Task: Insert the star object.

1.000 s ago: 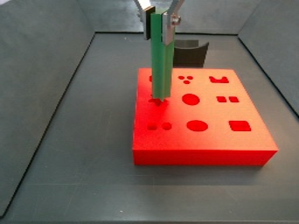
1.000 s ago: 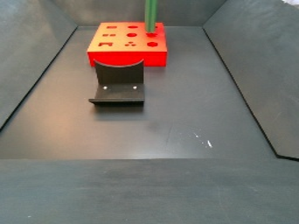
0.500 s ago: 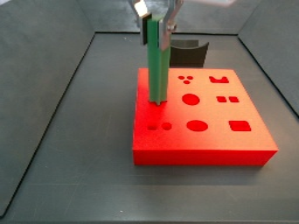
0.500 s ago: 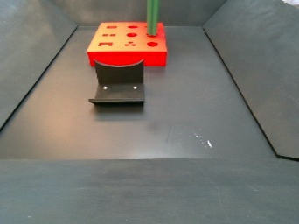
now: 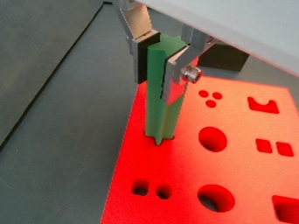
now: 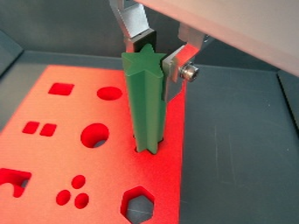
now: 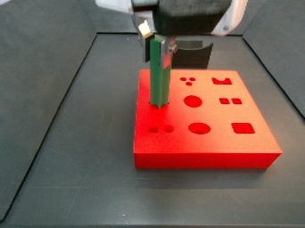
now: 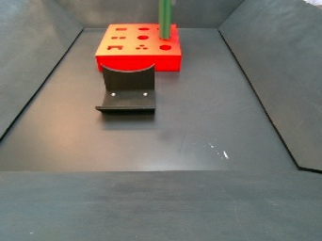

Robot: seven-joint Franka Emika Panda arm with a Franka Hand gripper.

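Observation:
The star object is a long bright green rod standing upright with its lower end in a hole near the middle of the left edge of the red block. My gripper is right above the block, shut on the rod's upper end. In both wrist views the silver fingers press on either side of the rod, whose star-shaped top shows between them. In a side view only the rod, the block and the dark fixture show; the gripper is out of frame there.
The red block has several other shaped holes, such as a round one and a hexagonal one. The dark fixture stands on the floor beside the block; it also shows behind the block. Dark walls enclose the floor.
My gripper has come down with the green rod. The rod now stands lower, sunk deeper into its hole in the red block.

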